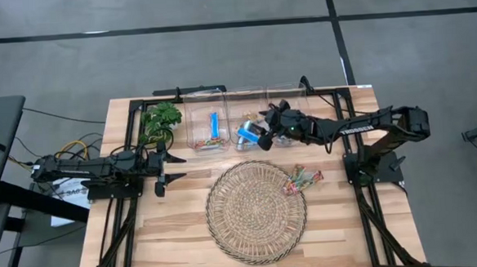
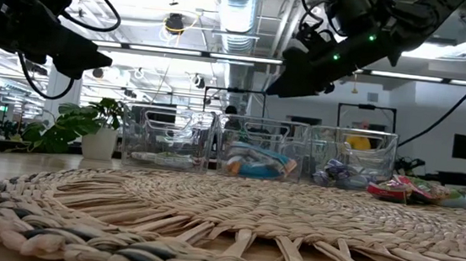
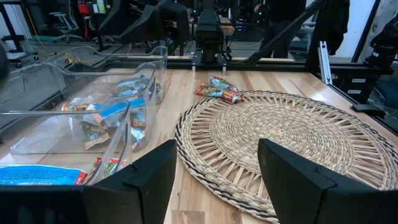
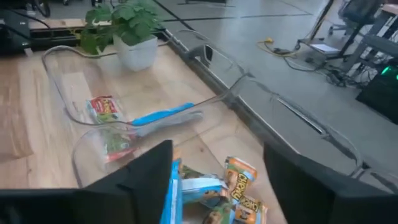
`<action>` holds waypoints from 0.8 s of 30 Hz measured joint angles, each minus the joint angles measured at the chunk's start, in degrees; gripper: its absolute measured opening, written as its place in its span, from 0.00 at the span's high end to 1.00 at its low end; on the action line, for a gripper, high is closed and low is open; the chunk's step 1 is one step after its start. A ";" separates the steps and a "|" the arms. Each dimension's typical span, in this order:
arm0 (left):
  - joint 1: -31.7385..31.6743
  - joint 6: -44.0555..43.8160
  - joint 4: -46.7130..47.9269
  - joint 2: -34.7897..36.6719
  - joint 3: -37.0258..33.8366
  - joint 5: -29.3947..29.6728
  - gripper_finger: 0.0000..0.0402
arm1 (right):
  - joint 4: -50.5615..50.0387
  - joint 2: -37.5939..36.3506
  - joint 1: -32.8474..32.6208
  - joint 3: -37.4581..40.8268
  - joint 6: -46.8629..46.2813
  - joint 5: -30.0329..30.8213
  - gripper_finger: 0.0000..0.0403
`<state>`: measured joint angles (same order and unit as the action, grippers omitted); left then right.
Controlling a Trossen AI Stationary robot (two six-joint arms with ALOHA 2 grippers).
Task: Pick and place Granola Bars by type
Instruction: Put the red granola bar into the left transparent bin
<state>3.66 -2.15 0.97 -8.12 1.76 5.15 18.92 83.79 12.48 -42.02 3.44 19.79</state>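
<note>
The right hand (image 1: 265,137) hangs above the middle clear bin (image 1: 247,126), its fingers spread wide with nothing between them (the right wrist view looks at a slant past them at wrappers in the bin). That suggests a drop into this bin has just ended, or a release is finishing. The left hand (image 1: 160,172) waits low over the counter (image 1: 178,235) near the potted plant (image 1: 159,120), fingers apart and empty.

Granola Bars lie in four places: a blue bar (image 1: 214,124) with some multicoloured ones in the leftmost bin (image 1: 206,123), blue and tan wrappers in the middle bin, more wrappers in the rightmost bin, and a small heap of multicoloured bars (image 1: 303,179) at the edge of the woven mat (image 1: 256,212). The next move likely calls for the right arm to swing back to that heap and take one bar cleanly.

Only the high view shows the whole layout. The low view shows a third bin's contents (image 2: 344,170), which the arm covers from above.
</note>
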 joint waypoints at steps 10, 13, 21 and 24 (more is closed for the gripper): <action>0.00 0.00 0.00 0.00 0.00 0.00 0.45 | -8.77 -0.07 -9.19 -0.02 3.05 -0.45 0.30; 0.00 0.00 0.02 0.00 0.00 -0.02 0.45 | -12.93 -1.00 -13.66 -0.02 4.40 -2.36 0.30; 0.00 0.00 0.00 0.02 0.00 0.00 0.45 | -32.72 -4.46 -21.49 -0.04 -1.01 -12.98 0.30; 0.00 0.00 0.02 0.01 0.00 0.00 0.45 | -41.83 -5.48 -22.70 -0.04 -3.62 -13.70 0.30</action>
<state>3.66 -2.15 0.99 -8.11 1.76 5.15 -22.91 78.31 -10.21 -42.06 -0.18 6.09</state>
